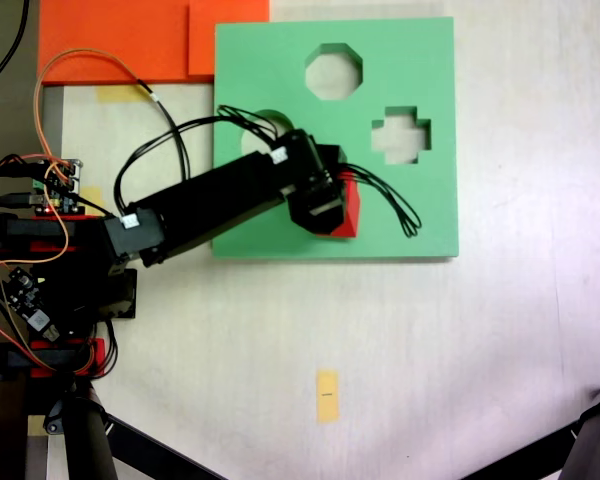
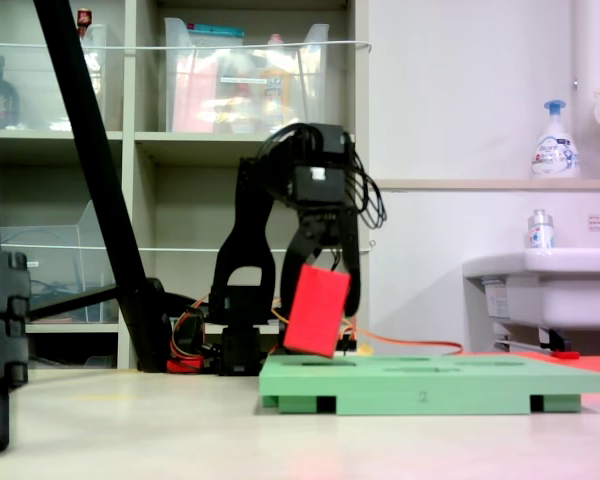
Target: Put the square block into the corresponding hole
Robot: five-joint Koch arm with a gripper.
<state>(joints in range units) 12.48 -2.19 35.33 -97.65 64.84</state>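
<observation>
Hanging tilted just above the green foam board, clear of its surface, the square block sits pinched in the closed tool, over the board's lower middle in the first exterior view.

In the first exterior view, even overhead light washes the pale tabletop almost white, and the green foam board casts only a thin shadow along its near edge. The second exterior view is dimmer and soft; the shelving behind looks hazy, perhaps out of focus. Both pictures are low in resolution and slightly grainy.
</observation>
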